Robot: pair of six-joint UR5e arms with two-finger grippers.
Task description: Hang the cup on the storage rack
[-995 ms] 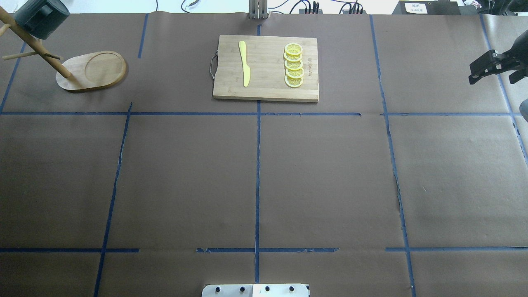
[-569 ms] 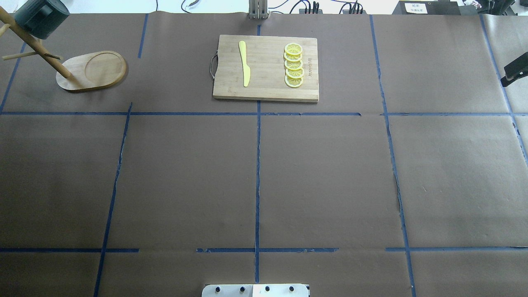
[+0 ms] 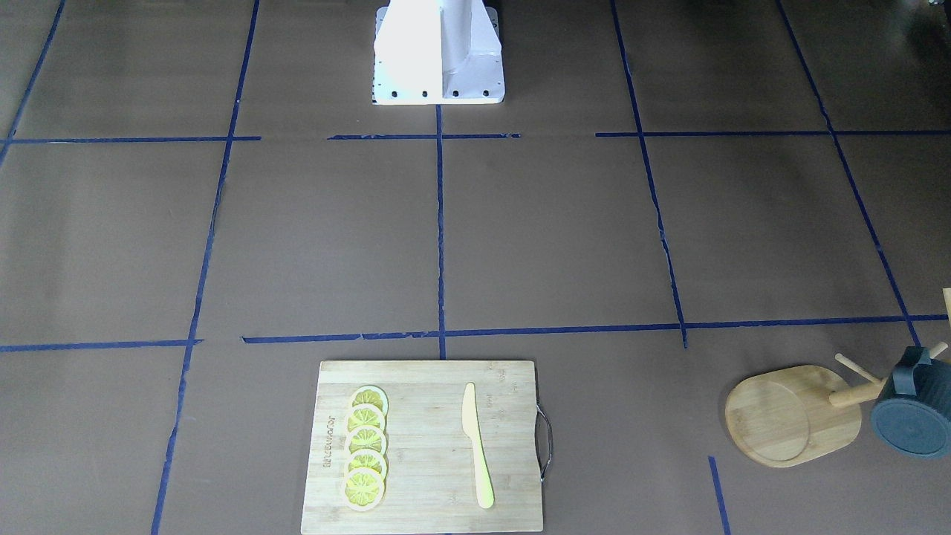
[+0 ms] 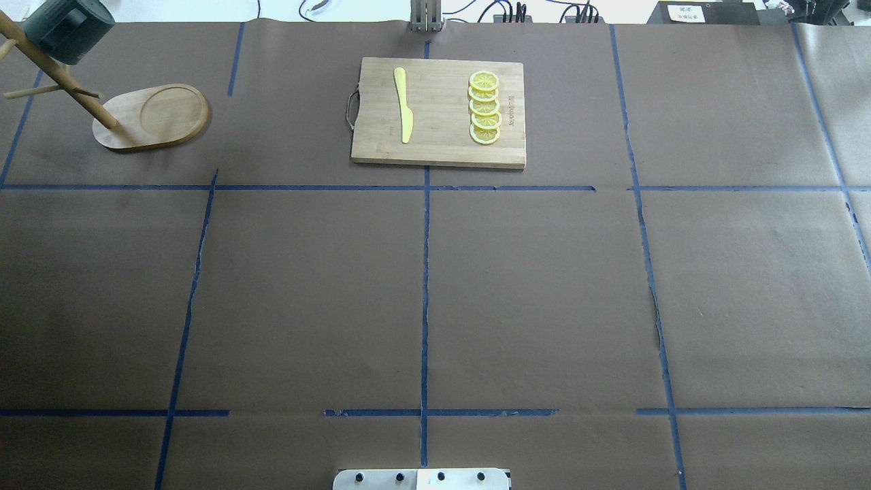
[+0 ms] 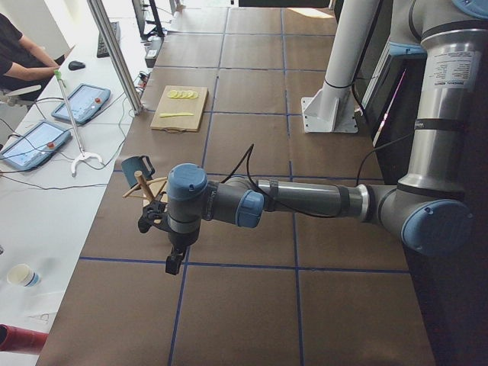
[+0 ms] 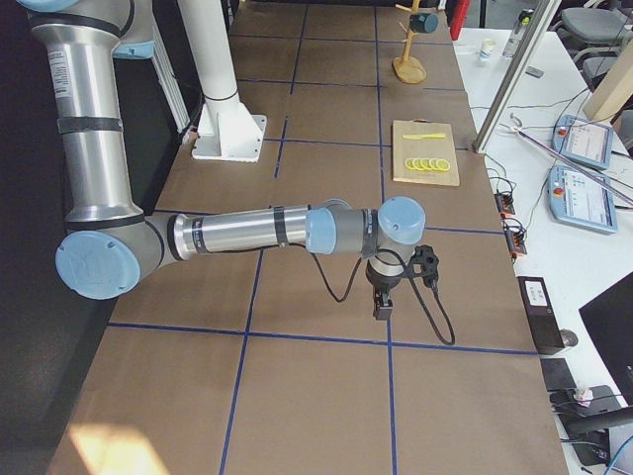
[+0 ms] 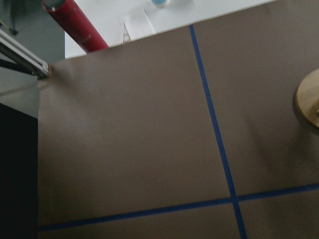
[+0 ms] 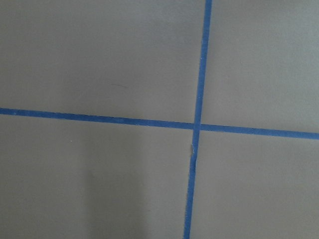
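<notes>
The dark blue-grey cup (image 4: 67, 30) hangs on a peg of the wooden storage rack (image 4: 153, 116) at the table's far left corner; both also show in the front view, the cup (image 3: 914, 412) beside the rack's base (image 3: 787, 416). No gripper touches them. My left gripper (image 5: 172, 259) shows only in the exterior left view, pointing down near the rack; I cannot tell whether it is open. My right gripper (image 6: 382, 302) shows only in the exterior right view, over the table's right end; I cannot tell its state. The right wrist view shows only brown paper and blue tape.
A bamboo cutting board (image 4: 439, 153) with a yellow knife (image 4: 403, 105) and several lemon slices (image 4: 484, 109) lies at the far centre. The robot base (image 3: 438, 52) stands at the near edge. A red cylinder (image 7: 75, 25) lies beyond the table's left end.
My right gripper, seen at the overhead view's right edge before, has moved right and out of that view. The cup and rack have not moved.
</notes>
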